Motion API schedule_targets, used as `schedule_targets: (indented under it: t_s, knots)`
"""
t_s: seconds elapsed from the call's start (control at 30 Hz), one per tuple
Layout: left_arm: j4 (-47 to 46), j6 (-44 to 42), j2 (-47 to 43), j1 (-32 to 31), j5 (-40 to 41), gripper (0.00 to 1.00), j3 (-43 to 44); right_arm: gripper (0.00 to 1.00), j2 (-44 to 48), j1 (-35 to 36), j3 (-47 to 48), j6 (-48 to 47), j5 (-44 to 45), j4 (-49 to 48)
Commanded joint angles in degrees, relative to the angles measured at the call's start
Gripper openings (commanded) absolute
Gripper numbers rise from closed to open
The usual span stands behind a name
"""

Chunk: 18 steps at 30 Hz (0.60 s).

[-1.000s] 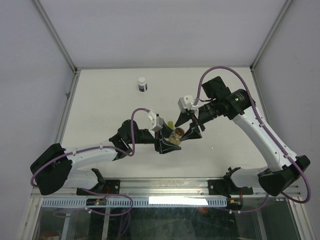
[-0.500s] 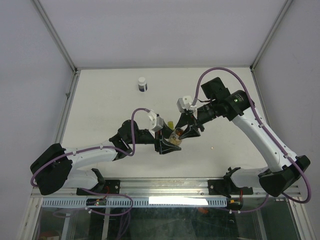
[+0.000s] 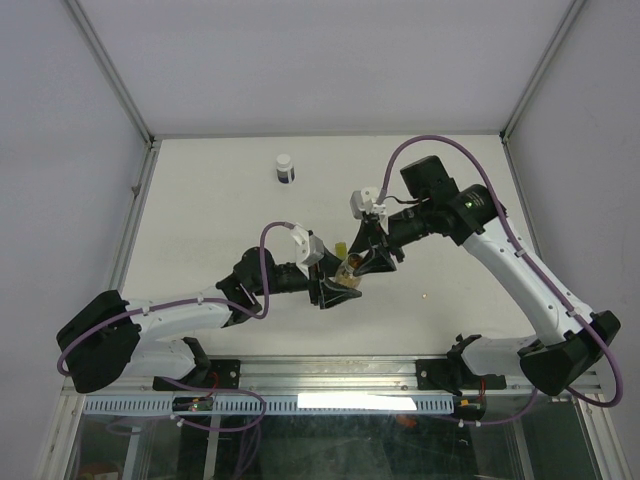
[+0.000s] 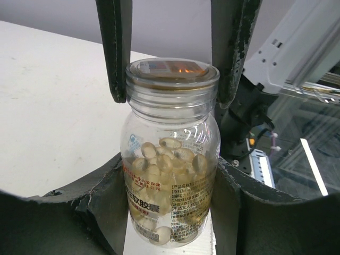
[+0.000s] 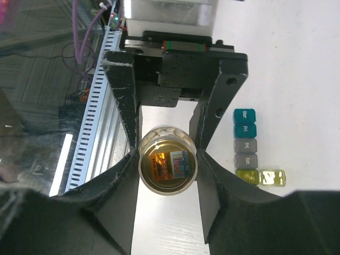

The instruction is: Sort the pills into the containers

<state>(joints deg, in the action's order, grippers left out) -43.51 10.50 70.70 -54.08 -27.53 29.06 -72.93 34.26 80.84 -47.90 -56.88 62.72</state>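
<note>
Left wrist view: left gripper [image 4: 170,212] and right gripper [image 5: 167,171] both pinch a clear plastic bottle [image 4: 171,90] of cream pills [image 4: 159,159], labelled in small Chinese print. Teal, grey and yellow-green cube containers [image 5: 245,146] sit at frame right in the right wrist view.

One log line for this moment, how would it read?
left pincer: shut on clear round pill bottle | right pincer: shut on its gold lid | lid: on

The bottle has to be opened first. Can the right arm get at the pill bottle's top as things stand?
Probably yes: the right end effector looks closed on the top, while the left end effector grips the bottle lower down, blocking nothing.
</note>
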Motion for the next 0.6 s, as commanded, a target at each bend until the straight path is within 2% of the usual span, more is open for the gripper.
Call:
schedule_targets:
  t_s: [0.0, 0.1, 0.3, 0.4, 0.57]
  knots:
    - [-8.27, -2.03, -3.96, -0.28, 11.48, 0.0, 1.35, 0.3, 0.52, 1.31, -1.37, 9.47, 6.55, -1.25]
    - [-8.11, -2.12, -3.95, -0.62, 17.76, 0.0, 1.51, 0.26, -0.31, 1.72, -1.67, 15.41, 10.0, -3.15]
    - [-7.37, -0.88, -1.3, -0.85, 30.25, 0.0, 3.04, 0.25, -0.47, 1.69, -5.46, 27.85, 20.47, -12.96]
    - [-5.97, -1.06, 0.08, -0.85, 33.08, 0.0, 3.91, 0.25, -0.89, 1.16, -5.74, 30.68, 22.21, -15.66]
    - [-5.74, -0.46, 1.72, -0.85, 32.86, 0.0, 3.81, 0.25, -0.02, 0.08, -6.04, 32.2, 20.13, -17.87]
